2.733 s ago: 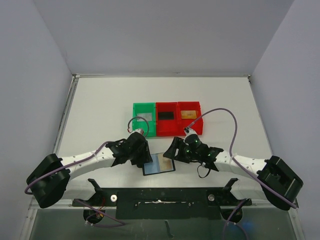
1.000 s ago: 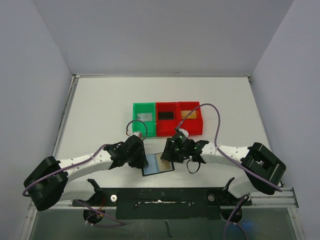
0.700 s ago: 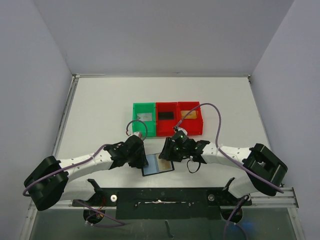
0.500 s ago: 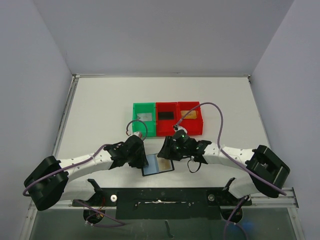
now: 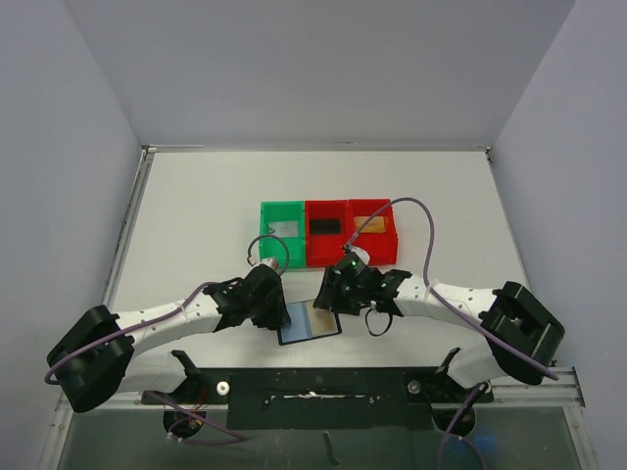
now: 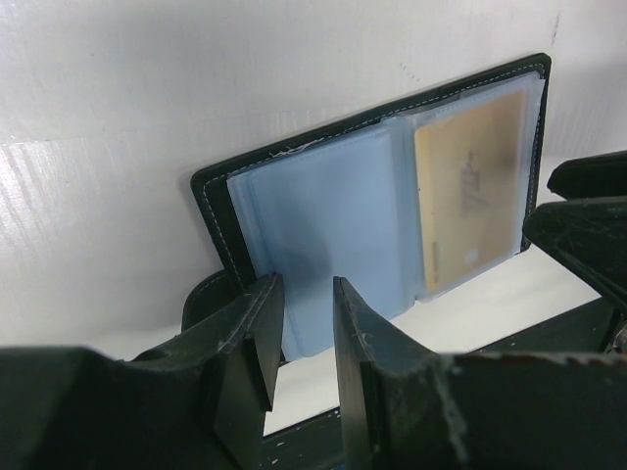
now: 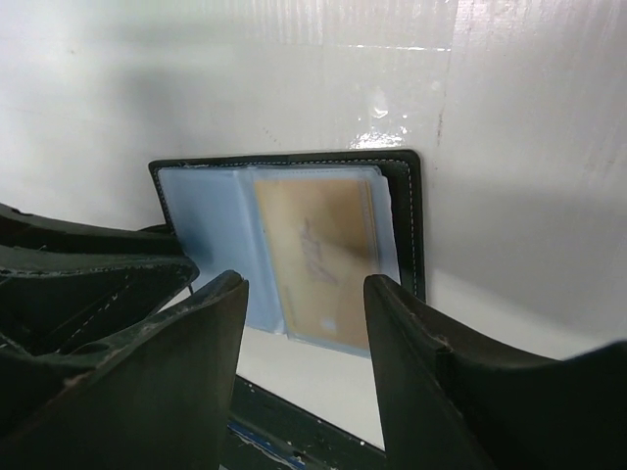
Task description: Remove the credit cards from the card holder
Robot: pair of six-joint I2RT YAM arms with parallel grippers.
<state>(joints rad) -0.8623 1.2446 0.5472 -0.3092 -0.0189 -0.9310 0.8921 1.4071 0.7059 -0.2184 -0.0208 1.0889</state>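
Open card holder (image 5: 312,323) lay flat on the table (image 5: 196,215) between both grippers.
The right gripper (image 7: 304,284) hung open before the gold card (image 7: 318,255), which sat in its sleeve. The left gripper (image 6: 306,286) stood narrowly parted at the holder's other edge, its grip impossible to tell.

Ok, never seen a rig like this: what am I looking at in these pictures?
Two robot arms bolted to a white table. One picture looks down from above; the other two come from cameras on each wrist. An open card holder lies before them, a gold card in its pocket. Behind it stand a green bin and two red bins. The left gripper, fingers narrowly apart, straddles the holder's edge; whether it pinches is unclear. The right gripper hovers open, holding nothing.
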